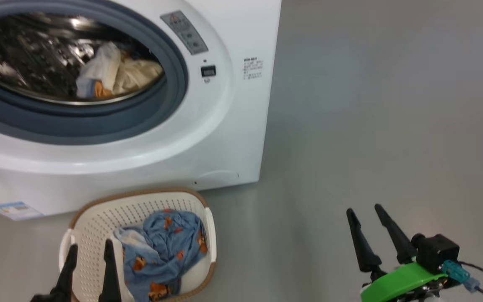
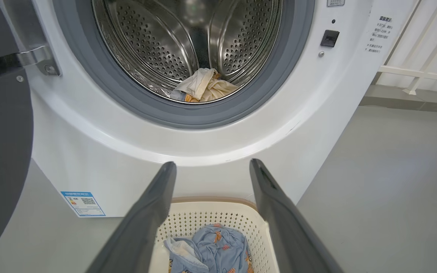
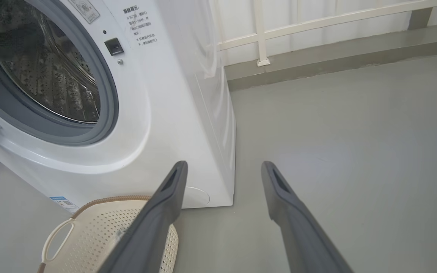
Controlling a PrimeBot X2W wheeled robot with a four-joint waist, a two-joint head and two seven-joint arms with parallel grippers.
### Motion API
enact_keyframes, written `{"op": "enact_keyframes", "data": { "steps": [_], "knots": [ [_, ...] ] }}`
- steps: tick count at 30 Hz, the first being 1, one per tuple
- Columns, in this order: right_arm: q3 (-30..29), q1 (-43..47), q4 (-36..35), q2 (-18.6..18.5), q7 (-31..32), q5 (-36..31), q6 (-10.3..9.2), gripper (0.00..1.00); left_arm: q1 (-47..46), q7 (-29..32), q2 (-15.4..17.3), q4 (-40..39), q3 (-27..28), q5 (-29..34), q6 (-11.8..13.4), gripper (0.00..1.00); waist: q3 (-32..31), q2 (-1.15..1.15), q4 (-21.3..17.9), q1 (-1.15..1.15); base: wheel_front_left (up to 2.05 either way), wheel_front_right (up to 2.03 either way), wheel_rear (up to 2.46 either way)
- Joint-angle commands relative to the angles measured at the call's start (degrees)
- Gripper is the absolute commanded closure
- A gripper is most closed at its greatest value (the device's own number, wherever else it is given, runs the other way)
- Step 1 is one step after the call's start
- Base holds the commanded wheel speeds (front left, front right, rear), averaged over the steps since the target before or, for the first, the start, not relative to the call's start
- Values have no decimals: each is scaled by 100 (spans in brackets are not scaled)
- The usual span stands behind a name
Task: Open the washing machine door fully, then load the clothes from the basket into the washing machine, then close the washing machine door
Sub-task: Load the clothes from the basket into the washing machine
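Grey open floor (image 1: 371, 126) beside washing machine (image 1: 233, 126), basket (image 1: 141, 194) near its base

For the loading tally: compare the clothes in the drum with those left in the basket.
Drum clothes are mostly white and cream; basket clothes are light blue with orange prints. Drum clothes lie inside the washing machine; basket clothes sit in the basket on the floor. Both are crumpled heaps.

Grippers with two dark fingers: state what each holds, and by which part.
Nothing held: left gripper open above cream perforated plastic basket, right gripper open over grey floor.
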Motion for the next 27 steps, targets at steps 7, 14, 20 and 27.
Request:
{"op": "enact_keyframes", "data": {
  "steps": [7, 14, 20, 27],
  "knots": [
    [-40, -419, -388, 24, -27, -430, 17, 0, -890, -30, 28, 275, 151, 22, -249, 0, 1385, 0, -124, 0, 0, 0, 0],
    [-138, -632, -535, 32, -27, -610, 17, 0, -1625, -30, 28, 745, 248, 131, -505, 0, 2150, 0, -216, 0, 0, 0, 0],
    [-176, -771, -641, 33, -27, -577, 17, 0, -2295, -30, 67, 1313, 375, 130, -679, 0, 2748, 0, -250, 0, 0, 0, 0],
    [-214, -901, -723, 34, -27, -503, 17, 0, -3049, -30, 253, 2275, 389, -96, -786, 0, 3362, 0, -279, 0, 0, 0, 0]
  ]
}}
